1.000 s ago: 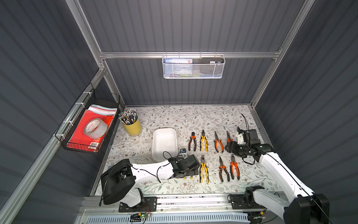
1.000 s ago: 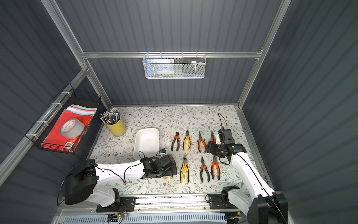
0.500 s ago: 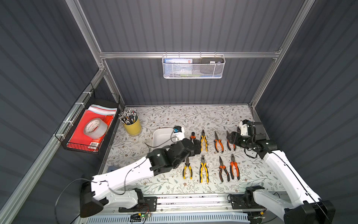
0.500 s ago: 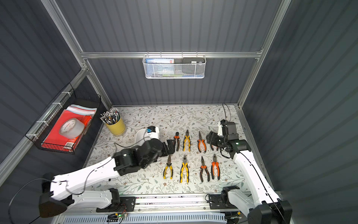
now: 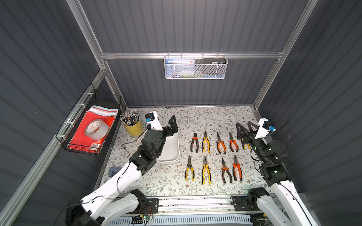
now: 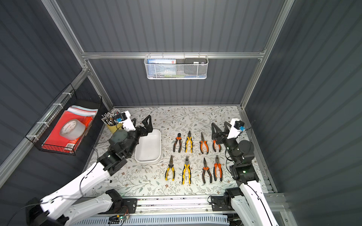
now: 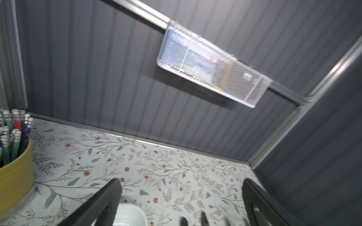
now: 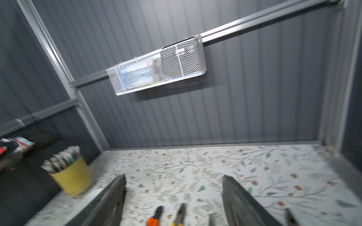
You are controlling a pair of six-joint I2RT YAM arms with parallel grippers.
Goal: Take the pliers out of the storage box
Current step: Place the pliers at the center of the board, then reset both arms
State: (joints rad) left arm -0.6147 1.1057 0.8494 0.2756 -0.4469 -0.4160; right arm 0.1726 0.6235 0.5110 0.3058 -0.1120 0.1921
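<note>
The left tool (image 6: pixel 140 123) stands spread wide with nothing between its fingers. It hangs in the air over the far end of the box (image 6: pixel 148 149) and points toward the back wall, with the cup (image 5: pixel 134 129) of pencils near it on its left.

The right tool (image 5: pixel 245 127) is spread too and pinches nothing. It hangs above the far right end of the back row of pliers (image 5: pixel 205 138), also aimed at the back wall. Its wrist view is blurred.

The pliers lie on the table (image 5: pixel 195 117) in two rows to the right of the box and apart from it, noses toward the back wall and handles toward the robot. The back row shows four plainly, and a fifth with yellow handles is partly hidden under the right tool. The front row has four: two yellow nearer the box and two orange farther right.

The box sits on the table beside the left arm, its long side running front to back. A mesh basket (image 5: pixel 195 68) hangs on the back wall. A wire basket (image 5: pixel 84 149) on the left wall holds a tape roll (image 5: pixel 96 129).
</note>
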